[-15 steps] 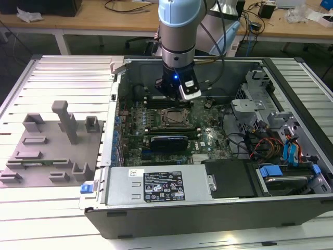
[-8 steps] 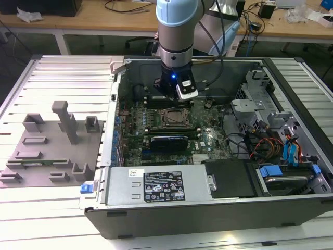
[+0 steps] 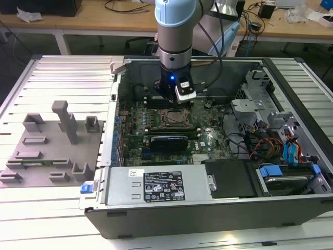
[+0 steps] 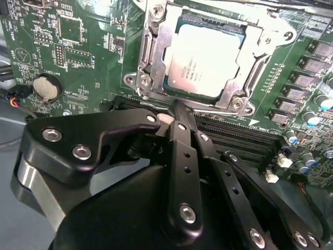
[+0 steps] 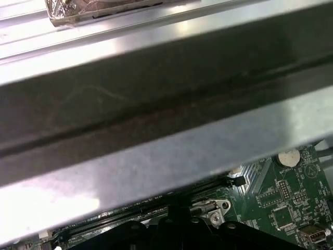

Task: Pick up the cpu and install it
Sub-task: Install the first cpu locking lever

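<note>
Grey metal case wall (image 5: 156,156), green motherboard (image 5: 281,203) beneath

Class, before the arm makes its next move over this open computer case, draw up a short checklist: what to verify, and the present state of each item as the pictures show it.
1. CPU lies inside the socket frame: ok, its silvery top sits within the metal frame in the second wrist view.
2. CPU seated flat and square: cannot tell.
3. Tool is free of the CPU: ok, its tip is beside the frame, with nothing held.
4. Tool position: ok, the arm hangs above the motherboard, just behind the socket.
5. Socket latch closed: cannot tell.
</note>
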Controlling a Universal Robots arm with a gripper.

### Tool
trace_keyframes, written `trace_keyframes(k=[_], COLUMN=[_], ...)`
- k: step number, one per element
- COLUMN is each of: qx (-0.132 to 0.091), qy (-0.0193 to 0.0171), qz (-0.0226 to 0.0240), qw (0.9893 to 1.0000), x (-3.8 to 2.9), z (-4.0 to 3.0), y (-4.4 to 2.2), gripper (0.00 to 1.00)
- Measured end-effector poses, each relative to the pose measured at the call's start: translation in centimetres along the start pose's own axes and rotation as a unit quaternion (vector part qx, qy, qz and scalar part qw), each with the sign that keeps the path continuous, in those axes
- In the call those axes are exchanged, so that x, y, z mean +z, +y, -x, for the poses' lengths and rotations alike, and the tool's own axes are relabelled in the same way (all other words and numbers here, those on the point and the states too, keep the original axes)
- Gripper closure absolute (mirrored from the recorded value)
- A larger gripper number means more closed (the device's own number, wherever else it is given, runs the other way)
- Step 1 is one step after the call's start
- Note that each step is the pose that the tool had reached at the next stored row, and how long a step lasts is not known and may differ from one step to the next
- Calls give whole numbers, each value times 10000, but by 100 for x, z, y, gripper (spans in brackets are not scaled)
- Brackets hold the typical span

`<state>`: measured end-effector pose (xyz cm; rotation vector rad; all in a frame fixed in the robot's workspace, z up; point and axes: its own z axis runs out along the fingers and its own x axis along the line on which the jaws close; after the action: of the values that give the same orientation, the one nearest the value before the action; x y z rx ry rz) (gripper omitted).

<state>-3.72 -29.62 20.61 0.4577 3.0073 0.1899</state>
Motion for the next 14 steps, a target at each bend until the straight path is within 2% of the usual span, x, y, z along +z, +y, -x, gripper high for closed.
trace_keyframes(k=[4,14], qx=[-1,-9], qy=[-3,-39], qz=[-5,-41], qw=[10000,10000], x=[-30,-28], z=[-4,-37], y=[25,69], gripper=[89,89])
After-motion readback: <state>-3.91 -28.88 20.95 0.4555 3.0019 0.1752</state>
